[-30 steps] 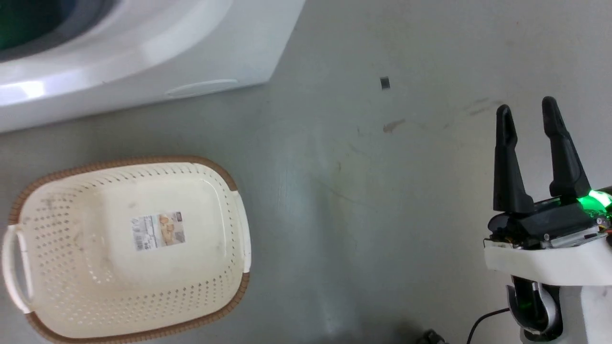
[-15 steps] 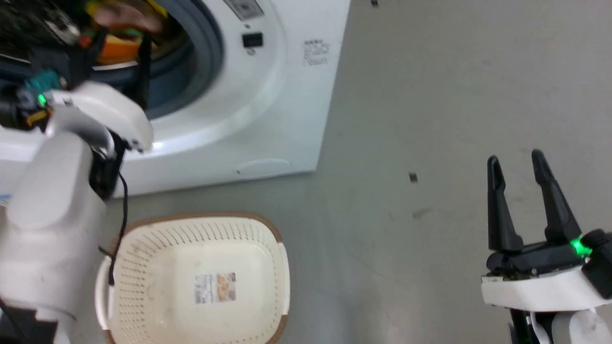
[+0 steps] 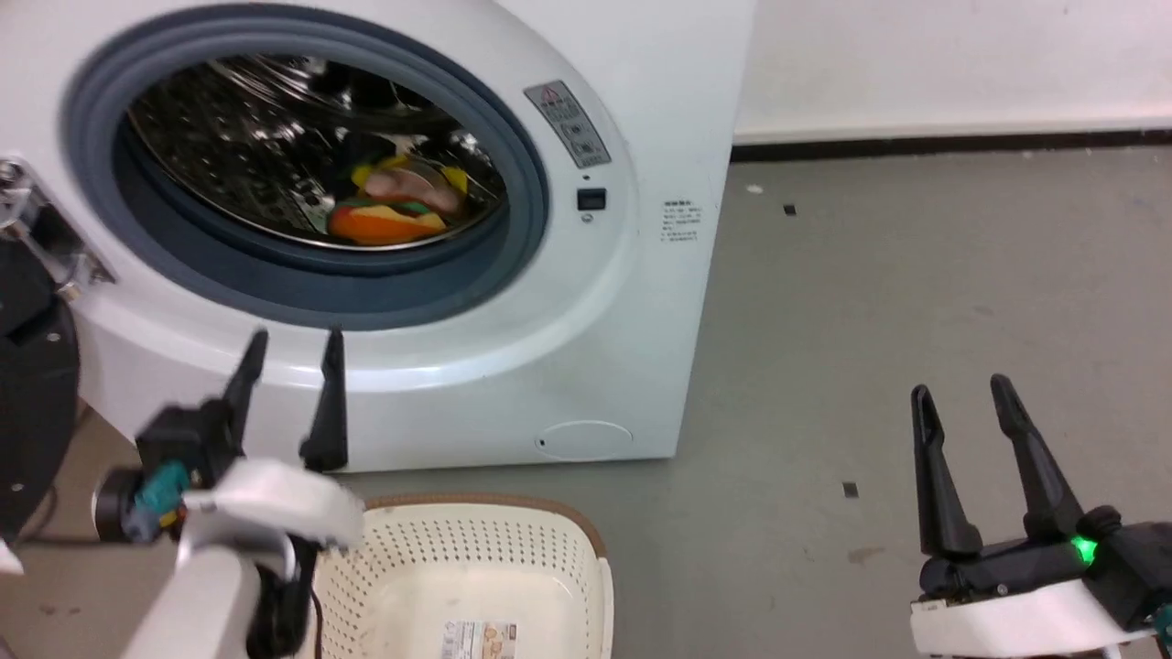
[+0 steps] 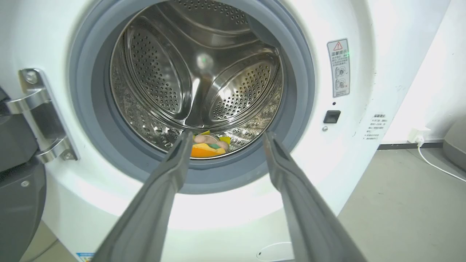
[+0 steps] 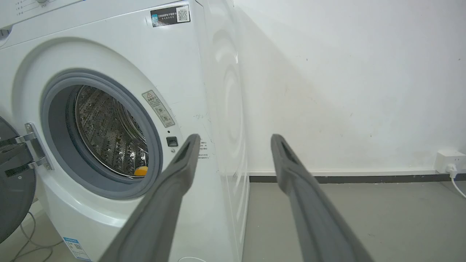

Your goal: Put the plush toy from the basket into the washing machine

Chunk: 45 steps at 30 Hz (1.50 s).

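Evidently near done, so your step in hand is a clean retreat.

- Washer [image 3: 641, 302]: white, porthole open, at 11 o'clock in the head view.
- Drum [image 4: 204, 72]: shiny steel, holds the toy.
- Door [image 3: 27, 366]: black, swung out at 9 o'clock. Keep your forearm off it.
- Basket [image 3: 549, 549]: cream, on the floor at 6 o'clock, nothing in the part that shows. Don't clip its rim as you back away.
- Left gripper [image 3: 294, 335]: fingers spread, holding nothing, outside the porthole and below it. Draw it straight back, level.
- Right gripper [image 3: 960, 387]: fingers apart, empty, well off at 4 o'clock. Leave it parked.
- Toy [image 3: 394, 210]: on the drum floor at the porthole's 6 o'clock, close behind the gasket. If you judge it likely to roll out, nudge it deeper.
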### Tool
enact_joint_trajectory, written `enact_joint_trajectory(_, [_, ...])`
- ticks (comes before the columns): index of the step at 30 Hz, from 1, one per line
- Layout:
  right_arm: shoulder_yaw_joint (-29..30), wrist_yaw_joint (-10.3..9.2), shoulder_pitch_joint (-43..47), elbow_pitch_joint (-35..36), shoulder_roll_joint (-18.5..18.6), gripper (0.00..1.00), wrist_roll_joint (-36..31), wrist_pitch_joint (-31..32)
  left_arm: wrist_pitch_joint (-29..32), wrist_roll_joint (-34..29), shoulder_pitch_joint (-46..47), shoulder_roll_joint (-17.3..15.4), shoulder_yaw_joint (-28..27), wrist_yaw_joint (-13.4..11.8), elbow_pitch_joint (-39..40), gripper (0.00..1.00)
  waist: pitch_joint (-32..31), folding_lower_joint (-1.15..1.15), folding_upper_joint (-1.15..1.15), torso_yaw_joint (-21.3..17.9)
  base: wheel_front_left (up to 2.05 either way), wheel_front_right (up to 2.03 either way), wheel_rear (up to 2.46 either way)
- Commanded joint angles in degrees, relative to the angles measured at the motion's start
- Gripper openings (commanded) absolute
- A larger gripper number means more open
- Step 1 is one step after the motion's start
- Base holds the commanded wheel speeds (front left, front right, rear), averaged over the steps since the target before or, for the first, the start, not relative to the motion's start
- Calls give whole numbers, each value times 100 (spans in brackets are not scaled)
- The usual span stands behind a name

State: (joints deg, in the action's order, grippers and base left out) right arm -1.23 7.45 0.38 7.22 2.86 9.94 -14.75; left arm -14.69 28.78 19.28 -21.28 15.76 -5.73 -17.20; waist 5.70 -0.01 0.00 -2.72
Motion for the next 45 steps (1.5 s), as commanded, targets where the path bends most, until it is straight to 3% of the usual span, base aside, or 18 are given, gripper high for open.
enact_joint_trajectory(1, [-19,3,125,-31,1,100,-44,-25,-27,-53,-275,38,-11,-100,200,100,-179,1,0,119,0,0,0])
enact_joint_trajectory(7, [-83,3,315,-77,1,100,-29,-25,-29,-400,-1491,183,122,-520,1068,100,-306,1,0,198,0,0,0])
enact_joint_trajectory(12, [-102,3,404,-154,1,100,10,-25,-30,-638,-1881,338,142,-680,1179,100,-342,1,0,217,0,0,0])
enact_joint_trajectory(21, [-140,3,481,-323,1,100,17,-25,-30,-1048,-2178,550,93,-557,1401,100,-369,1,0,231,0,0,0])
enact_joint_trajectory(22, [-128,0,405,-314,0,0,-30,0,1,-1019,-2148,550,94,-553,1385,0,-369,1,0,232,0,0,0])
enact_joint_trajectory(45, [-82,0,334,-377,0,0,-189,232,232,-1293,-2114,760,-158,-377,1438,0,-401,1,0,238,0,0,0])
